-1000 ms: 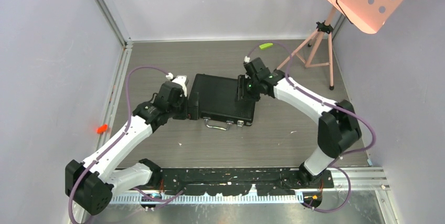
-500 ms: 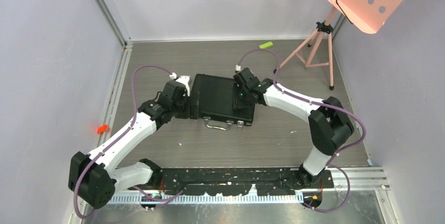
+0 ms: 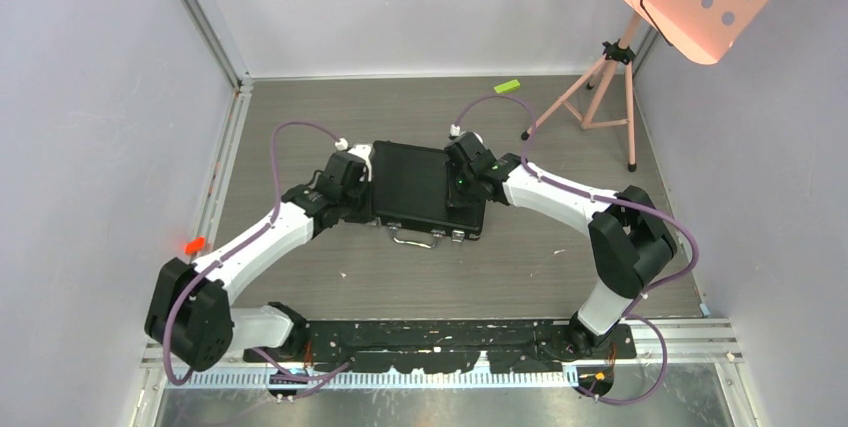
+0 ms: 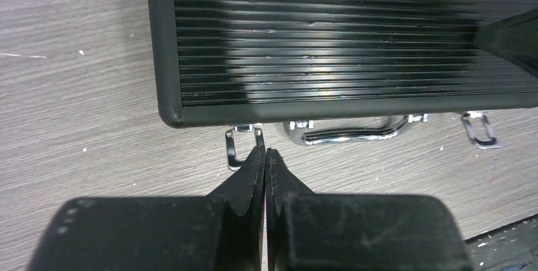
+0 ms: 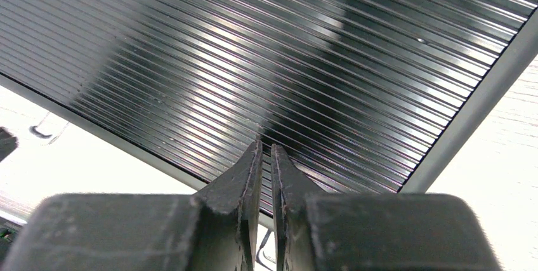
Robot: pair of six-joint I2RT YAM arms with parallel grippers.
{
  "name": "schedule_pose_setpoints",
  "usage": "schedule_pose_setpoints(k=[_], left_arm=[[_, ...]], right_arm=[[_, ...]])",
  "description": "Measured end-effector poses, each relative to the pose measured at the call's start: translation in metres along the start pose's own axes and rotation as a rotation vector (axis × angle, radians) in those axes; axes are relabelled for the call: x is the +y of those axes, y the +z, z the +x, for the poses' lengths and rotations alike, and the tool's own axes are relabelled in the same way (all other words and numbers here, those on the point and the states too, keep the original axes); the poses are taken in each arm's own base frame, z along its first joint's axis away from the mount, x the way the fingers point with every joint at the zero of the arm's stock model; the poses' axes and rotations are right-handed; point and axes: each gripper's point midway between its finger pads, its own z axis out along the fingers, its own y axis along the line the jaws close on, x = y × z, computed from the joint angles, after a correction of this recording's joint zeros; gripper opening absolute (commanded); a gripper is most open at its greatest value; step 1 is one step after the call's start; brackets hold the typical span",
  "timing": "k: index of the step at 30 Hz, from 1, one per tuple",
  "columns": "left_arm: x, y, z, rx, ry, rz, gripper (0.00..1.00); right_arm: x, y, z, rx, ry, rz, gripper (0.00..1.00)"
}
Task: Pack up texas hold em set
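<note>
**Item: briefcase (image 3: 420,187).** Black, ribbed lid, lying flat and closed at the middle of the table (image 3: 450,277), handle (image 4: 349,130) and latches facing the arm bases. No chips, cards or dice show anywhere outside it, so the contents are judged to be already inside.

**Item: left gripper (image 4: 264,153).** Claw pinched narrow, holding nothing. Its tips sit right at the corner latch (image 4: 241,144), low over the table. The closed tips make a single point, suited to nudging the small silver loop over.

**Item: right gripper (image 5: 266,147).** Claw likewise pinched together and empty, its tips on or just above the ribbed lid near the front edge. It is probably there to hold the lid down while the latch is worked, though actual contact cannot be confirmed from the wrist view.

**Item: second latch (image 4: 481,130).** Its loop lies out on the table and looks unfastened, as does the corner one.

**Status.** Judged near the end of the task, with only the latching left.

**Not part of the set.** The green block (image 3: 507,87) and tripod stand (image 3: 605,87) are at the far right, well apart from the case.
</note>
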Motion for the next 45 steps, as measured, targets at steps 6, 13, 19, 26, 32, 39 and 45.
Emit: schedule_pose_setpoints(k=[6,13,19,26,32,39,45], left_arm=[[0.009,0.025,0.025,0.094,-0.022,-0.041,0.0],[0.014,0.036,0.026,0.095,-0.04,-0.072,0.0],[0.015,0.038,0.027,0.098,-0.054,-0.075,0.0],[0.018,0.03,0.032,0.02,-0.089,-0.052,0.0],[0.017,0.01,0.02,-0.023,-0.085,-0.052,0.0],[0.004,-0.013,-0.012,-0.057,-0.053,-0.031,0.0],[0.007,0.008,0.013,0.038,-0.053,-0.031,0.0]], right_arm=[[0.0,0.0,0.0,-0.005,0.001,-0.001,0.17],[-0.001,0.0,0.0,-0.012,0.003,-0.002,0.17],[-0.001,0.0,0.0,-0.016,0.005,-0.004,0.17],[-0.001,0.0,0.0,-0.019,0.006,-0.004,0.17],[-0.001,-0.001,0.0,-0.019,0.006,-0.004,0.17],[-0.001,-0.001,0.0,-0.019,0.006,-0.004,0.17],[0.0,-0.001,0.0,-0.019,0.005,-0.004,0.17]])
